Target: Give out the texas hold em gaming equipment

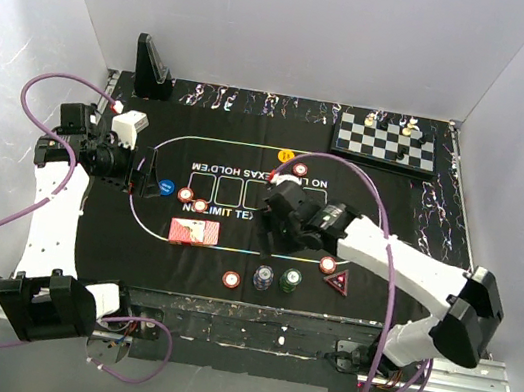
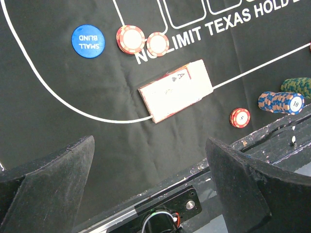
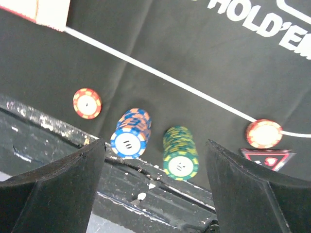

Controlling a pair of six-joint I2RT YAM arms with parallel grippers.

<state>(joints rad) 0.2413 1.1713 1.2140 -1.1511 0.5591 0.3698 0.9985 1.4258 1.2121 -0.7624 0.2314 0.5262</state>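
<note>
A red-backed card deck (image 1: 194, 233) (image 2: 176, 90) lies on the mat's near left. Beside it sit two red chips (image 1: 192, 200) (image 2: 130, 39) and the blue button (image 1: 167, 186) (image 2: 88, 41). Along the near edge are a single red chip (image 1: 231, 279) (image 3: 87, 103), a blue-orange chip stack (image 1: 263, 278) (image 3: 129, 141), a green stack (image 1: 290, 280) (image 3: 181, 158), another red chip (image 1: 328, 265) (image 3: 264, 133) and the red triangular marker (image 1: 337, 281) (image 3: 267, 158). My left gripper (image 1: 142, 185) (image 2: 150, 150) hangs open and empty at the left. My right gripper (image 1: 274, 234) (image 3: 154, 148) is open and empty above the two stacks.
A chessboard (image 1: 389, 139) with pieces stands at the back right. A yellow button (image 1: 286, 155) and a red chip (image 1: 300, 170) lie on the far side of the mat (image 1: 237, 166). A black stand (image 1: 151, 65) is at the back left. White walls enclose three sides.
</note>
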